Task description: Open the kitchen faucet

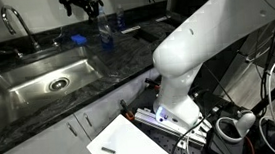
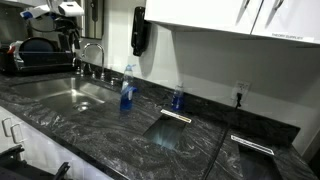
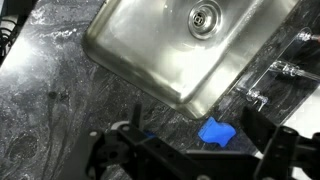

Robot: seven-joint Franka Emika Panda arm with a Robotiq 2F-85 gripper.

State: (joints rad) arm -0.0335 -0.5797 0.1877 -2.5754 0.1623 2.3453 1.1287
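Observation:
The kitchen faucet (image 1: 14,21) is a chrome gooseneck tap behind the steel sink (image 1: 47,80). It also shows in an exterior view (image 2: 92,52). In the wrist view only chrome parts of its base (image 3: 268,92) show at the right edge. My gripper (image 1: 81,6) hangs high above the counter, to the right of the faucet and apart from it. In the wrist view its two dark fingers (image 3: 195,130) stand wide apart with nothing between them, above the sink's corner (image 3: 150,70) and a blue sponge (image 3: 215,132).
A clear bottle with blue liquid (image 2: 127,90) and a smaller one (image 2: 177,98) stand on the dark marble counter (image 2: 120,140). The blue sponge (image 1: 78,38) lies beside the sink. A dish rack (image 2: 35,55) stands behind the sink. My white arm (image 1: 204,36) spans the right.

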